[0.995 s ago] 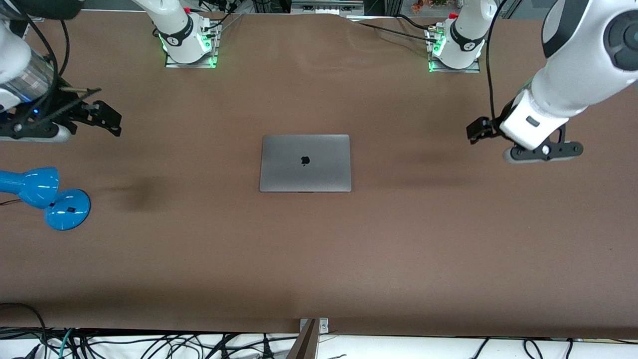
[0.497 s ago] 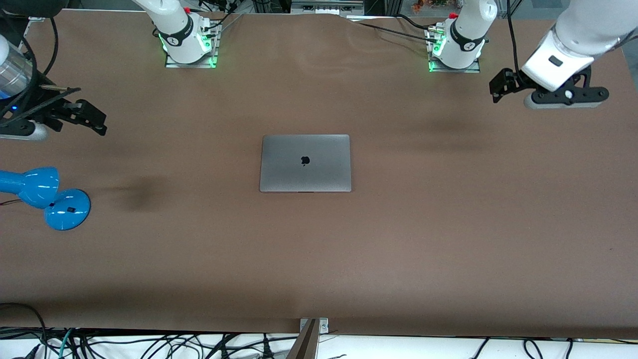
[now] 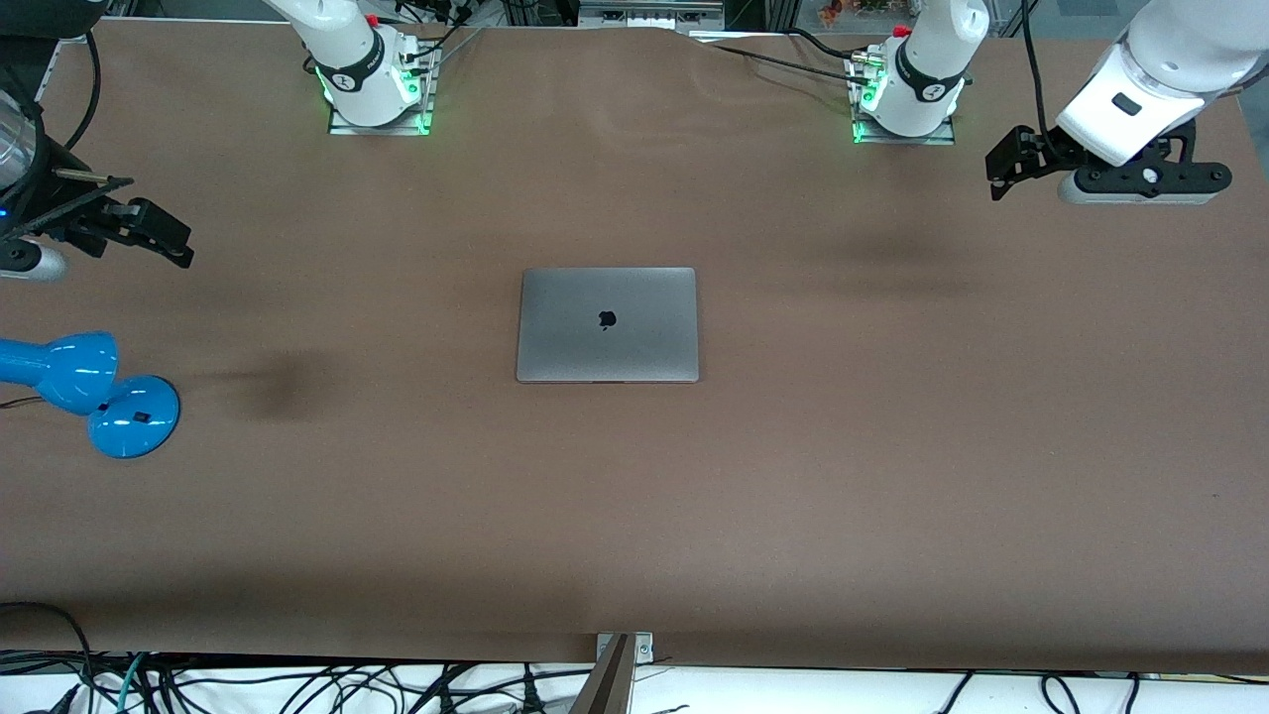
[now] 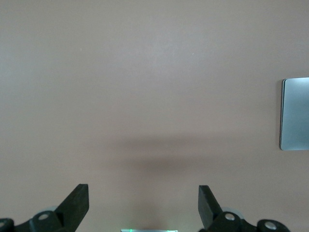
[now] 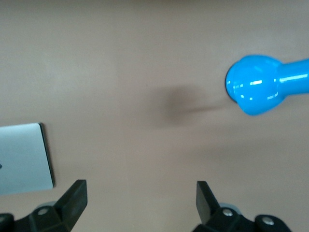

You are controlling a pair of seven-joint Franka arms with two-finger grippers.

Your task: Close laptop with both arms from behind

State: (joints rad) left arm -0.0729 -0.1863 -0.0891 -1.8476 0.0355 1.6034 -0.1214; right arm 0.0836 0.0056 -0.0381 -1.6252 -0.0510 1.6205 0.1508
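The laptop (image 3: 607, 324) lies flat in the middle of the brown table (image 3: 892, 476), lid down with the dark logo showing, so as far as I can judge the closing is already done. Both arms are well away from it. The left gripper (image 3: 1003, 171) hangs over bare table toward the left arm's end, well apart from the laptop and close to that arm's base (image 3: 904, 99); its own wrist view shows the two black fingers (image 4: 77, 203) spread wide with nothing between them, and only the laptop's edge at the margin. The right gripper (image 3: 149, 230) is up over the table toward the right arm's end, equally far from the laptop, jaws likewise wide and empty. Below it, nearer the front camera than that gripper's spot on the table, stands a blue desk lamp (image 3: 89, 392), well clear of the laptop. From where I stand that lamp looks like the main worry: if the right arm swings low or sweeps toward the front edge, its wrist or trailing black cables could catch the lamp head and tip it. A lesser risk is either arm coming back over the laptop and dropping onto the shut lid, which would scratch or press the thin metal.
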